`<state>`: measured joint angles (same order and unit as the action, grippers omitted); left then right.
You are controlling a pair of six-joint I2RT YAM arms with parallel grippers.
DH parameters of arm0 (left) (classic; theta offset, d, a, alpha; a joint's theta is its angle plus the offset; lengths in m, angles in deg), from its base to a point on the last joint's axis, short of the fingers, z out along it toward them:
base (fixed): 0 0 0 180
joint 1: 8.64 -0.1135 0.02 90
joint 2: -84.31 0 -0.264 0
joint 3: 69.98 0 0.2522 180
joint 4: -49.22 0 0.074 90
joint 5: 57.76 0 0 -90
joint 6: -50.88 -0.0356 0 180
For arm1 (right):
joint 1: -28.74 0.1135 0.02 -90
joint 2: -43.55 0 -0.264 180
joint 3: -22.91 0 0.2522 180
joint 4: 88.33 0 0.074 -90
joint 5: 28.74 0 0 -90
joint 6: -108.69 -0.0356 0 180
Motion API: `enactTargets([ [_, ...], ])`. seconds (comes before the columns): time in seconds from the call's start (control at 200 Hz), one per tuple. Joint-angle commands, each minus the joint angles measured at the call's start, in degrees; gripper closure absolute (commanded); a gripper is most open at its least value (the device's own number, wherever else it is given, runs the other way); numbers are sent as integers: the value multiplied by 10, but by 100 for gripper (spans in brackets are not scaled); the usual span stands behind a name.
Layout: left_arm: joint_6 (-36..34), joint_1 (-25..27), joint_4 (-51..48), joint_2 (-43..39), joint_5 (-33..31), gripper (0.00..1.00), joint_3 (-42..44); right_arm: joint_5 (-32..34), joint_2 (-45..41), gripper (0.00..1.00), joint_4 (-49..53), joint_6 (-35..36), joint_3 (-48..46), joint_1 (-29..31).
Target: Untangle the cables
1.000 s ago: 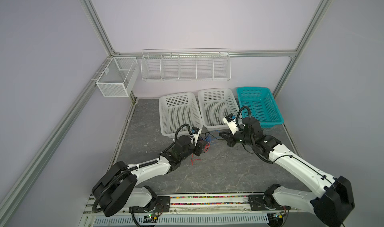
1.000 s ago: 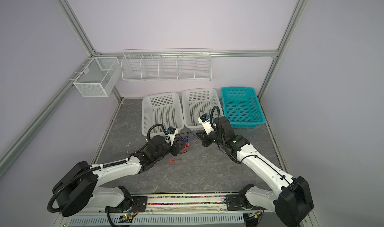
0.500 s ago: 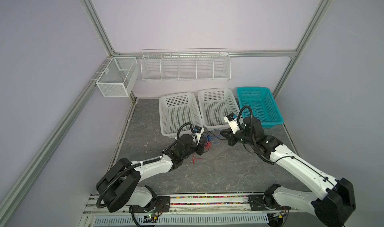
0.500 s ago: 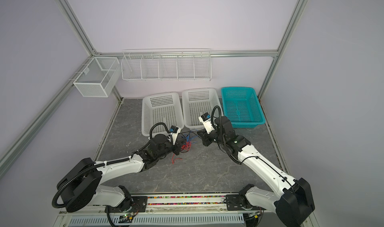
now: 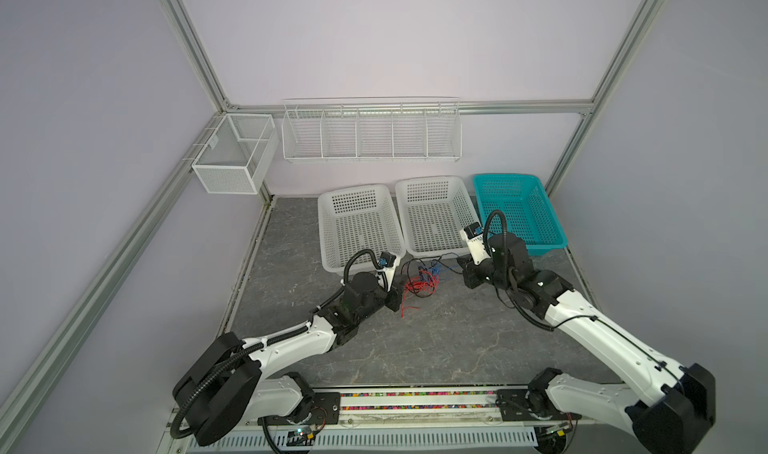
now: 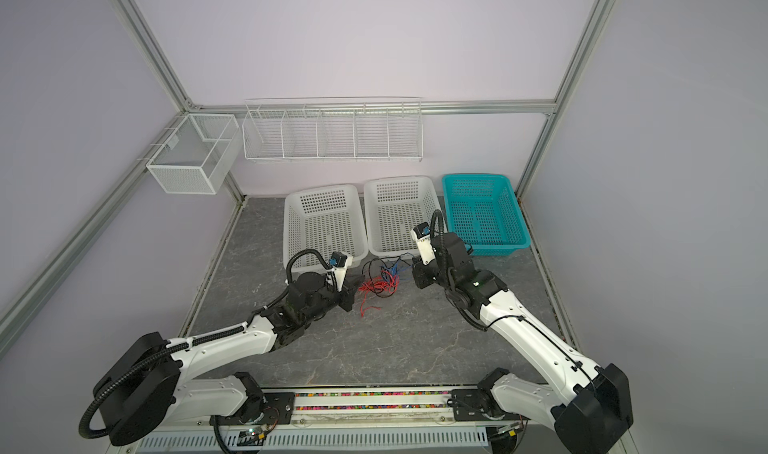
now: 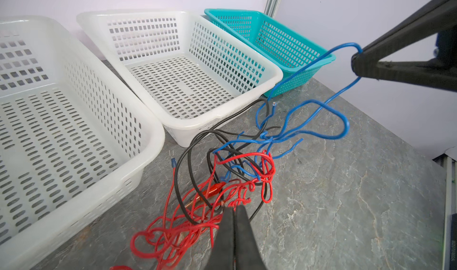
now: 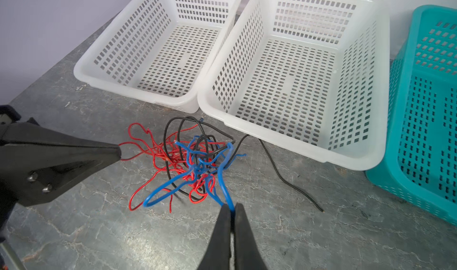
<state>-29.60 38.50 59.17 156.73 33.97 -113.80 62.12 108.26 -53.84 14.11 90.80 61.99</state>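
The cables are a knot of thin red, blue and black wires [image 5: 422,280] [image 6: 380,283] on the grey table in front of two white baskets. My left gripper [image 7: 233,208] [image 5: 401,286] [image 6: 356,283] is shut on a red cable [image 7: 173,231] at the left edge of the knot. The red strand runs slack out of its tip in the right wrist view [image 8: 120,153]. My right gripper [image 8: 231,207] [image 5: 460,261] [image 6: 412,265] is shut on a blue cable [image 8: 223,182], holding a blue loop [image 7: 346,49] up off the table on the right side. One black cable [image 8: 291,184] trails loose along the table.
Two white perforated baskets [image 5: 353,189] [image 5: 432,179] and a teal basket [image 5: 505,176] stand in a row just behind the knot. White wire racks [image 5: 370,133] [image 5: 232,156] hang on the back wall and left frame. Bare table lies in front of the knot.
My left gripper has gone from open to shut on the red cable. My right gripper has stayed shut on the blue cable and moved a little to the right.
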Motion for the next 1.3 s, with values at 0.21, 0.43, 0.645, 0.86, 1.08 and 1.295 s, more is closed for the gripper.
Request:
enactTargets([
  [0.21, -136, 37, -31, 33, -45, 60, -35, -127, -24, 90, 8, 43, 22, 2],
  [0.43, -185, 43, 0, 54, -79, 49, -41, -165, -11, 90, 8, 46, 30, 3],
  [0.645, -239, 45, 27, 80, -99, 57, -50, -183, -6, 89, 12, 50, 33, 3],
  [0.86, -291, 46, 86, 95, -81, 57, -33, -184, 1, 88, 16, 49, 35, 3],
  [1.08, -289, 47, 81, 92, -70, 57, -34, -64, 21, 81, 65, 24, 48, 2],
  [1.295, -270, 48, 54, 53, -33, 53, -31, 10, 18, 67, 135, -42, 27, -7],
])
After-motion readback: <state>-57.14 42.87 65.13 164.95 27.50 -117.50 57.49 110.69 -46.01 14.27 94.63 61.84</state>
